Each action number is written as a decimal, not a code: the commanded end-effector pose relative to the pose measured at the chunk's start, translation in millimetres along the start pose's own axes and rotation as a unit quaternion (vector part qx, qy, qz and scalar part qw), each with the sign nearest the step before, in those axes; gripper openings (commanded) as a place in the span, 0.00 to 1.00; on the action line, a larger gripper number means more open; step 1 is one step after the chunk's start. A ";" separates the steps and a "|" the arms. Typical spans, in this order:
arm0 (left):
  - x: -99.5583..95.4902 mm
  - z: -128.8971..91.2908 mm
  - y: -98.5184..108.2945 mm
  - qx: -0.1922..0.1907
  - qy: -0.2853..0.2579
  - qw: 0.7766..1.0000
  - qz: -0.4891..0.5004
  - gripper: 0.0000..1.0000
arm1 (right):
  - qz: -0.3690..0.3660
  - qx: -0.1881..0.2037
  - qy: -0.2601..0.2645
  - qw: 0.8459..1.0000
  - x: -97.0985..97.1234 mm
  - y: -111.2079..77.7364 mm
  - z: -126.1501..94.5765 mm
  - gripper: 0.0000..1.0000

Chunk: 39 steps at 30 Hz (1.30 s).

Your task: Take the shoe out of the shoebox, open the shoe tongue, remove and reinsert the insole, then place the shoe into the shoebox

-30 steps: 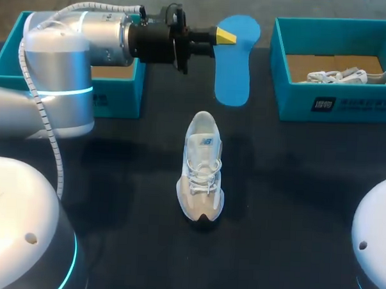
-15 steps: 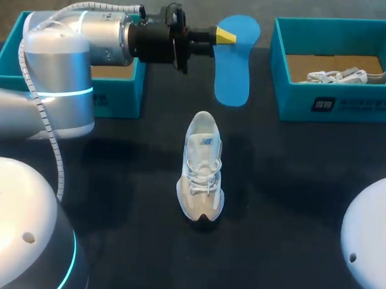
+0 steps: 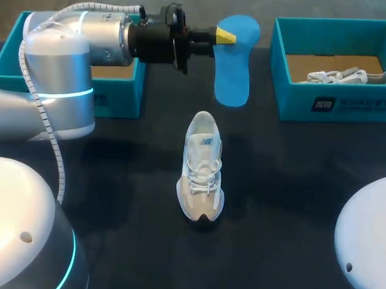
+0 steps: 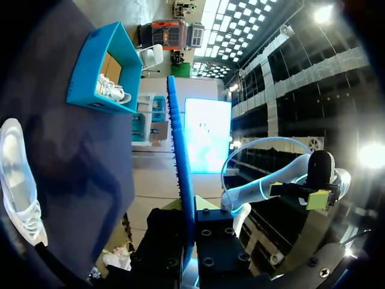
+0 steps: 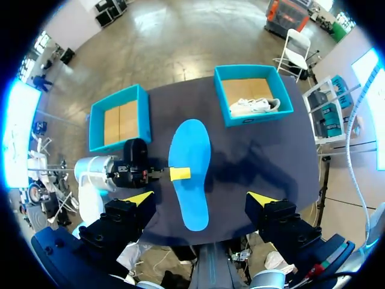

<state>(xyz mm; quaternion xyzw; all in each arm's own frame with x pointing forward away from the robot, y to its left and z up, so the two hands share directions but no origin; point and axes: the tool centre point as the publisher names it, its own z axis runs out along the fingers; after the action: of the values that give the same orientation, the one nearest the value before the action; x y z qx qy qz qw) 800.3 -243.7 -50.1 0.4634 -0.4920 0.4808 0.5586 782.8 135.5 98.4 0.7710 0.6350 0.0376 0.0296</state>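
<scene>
Step in hand, insole out: 1 insole (image 3: 235, 63) clamped in my left gripper (image 3: 224, 36), 12 o'clock of the shoe (image 3: 202, 167); right gripper (image 5: 200, 197) spread, empty; next, I judge, feed it back into the shoe.

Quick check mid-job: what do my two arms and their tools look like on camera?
Left arm: rounded silver-grey casing with a glowing cyan ring, a white coiled cable along it, then a black wrist. Left tool: black, yellow-tipped. Right arm: only a white dome shows overhead. Right tool: two black blocky fingers with yellow wedge tips.
</scene>
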 end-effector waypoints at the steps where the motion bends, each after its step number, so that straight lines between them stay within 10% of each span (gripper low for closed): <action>1: -0.1 -0.9 0.5 0.000 -0.001 1.000 0.000 0.00 | 0.001 -0.001 -0.001 1.000 1.8 -0.6 -1.0 1.00; 25: -0.1 -0.9 0.5 0.000 -0.001 1.000 0.000 0.00 | -0.041 0.002 0.134 0.990 -30.2 -5.4 6.9 1.00; 39: -0.1 -0.9 0.5 0.000 -0.001 1.000 0.000 0.00 | -0.032 -0.023 0.355 0.934 -76.8 -7.5 39.1 1.00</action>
<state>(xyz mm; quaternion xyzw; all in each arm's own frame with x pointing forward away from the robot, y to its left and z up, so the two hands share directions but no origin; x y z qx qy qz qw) 800.4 -243.8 -50.5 0.4629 -0.4917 0.4813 0.5589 771.8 78.2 71.5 0.7352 0.6594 0.1508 -0.0430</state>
